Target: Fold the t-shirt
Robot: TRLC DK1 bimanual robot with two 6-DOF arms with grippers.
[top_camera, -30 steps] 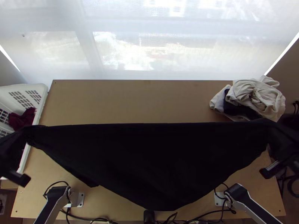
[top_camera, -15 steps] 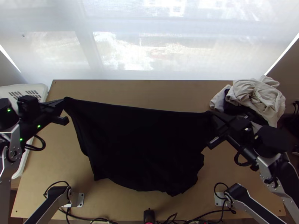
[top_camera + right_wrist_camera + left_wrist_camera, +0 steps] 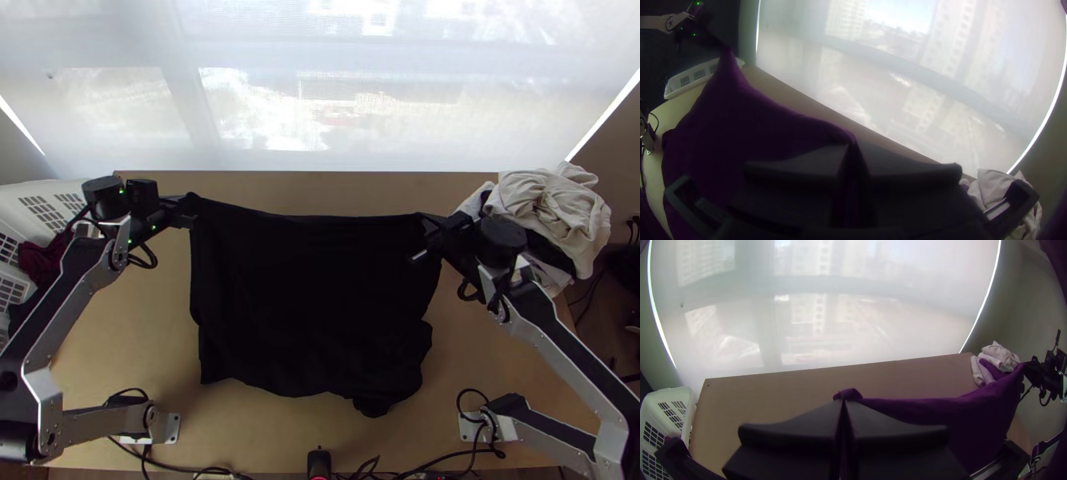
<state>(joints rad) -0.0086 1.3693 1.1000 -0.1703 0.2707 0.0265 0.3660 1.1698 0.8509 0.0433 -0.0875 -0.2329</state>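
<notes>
In the top view my left gripper (image 3: 189, 206) and my right gripper (image 3: 426, 224) hold the two far corners of the black t-shirt (image 3: 312, 296). The cloth hangs between them, its upper edge sagging slightly, its lower part loose and bunched at the lower right. In the left wrist view the left gripper (image 3: 843, 403) is shut on a corner of the t-shirt (image 3: 924, 411), which looks purple there. The right wrist view has the right gripper (image 3: 852, 144) shut on the other corner of the t-shirt (image 3: 751, 129).
A pile of pale and dark cloths (image 3: 544, 208) lies at the table's far right corner, close to the right arm. A white basket (image 3: 52, 192) with a dark red cloth (image 3: 44, 260) stands at the left. Cables (image 3: 400, 472) run along the near edge of the table (image 3: 280, 188).
Both grippers have moved inward and toward the table's far edge with the t-shirt. Its top edge, stretched wide a second ago, is now shorter and slacker, and its lower part has gathered.
</notes>
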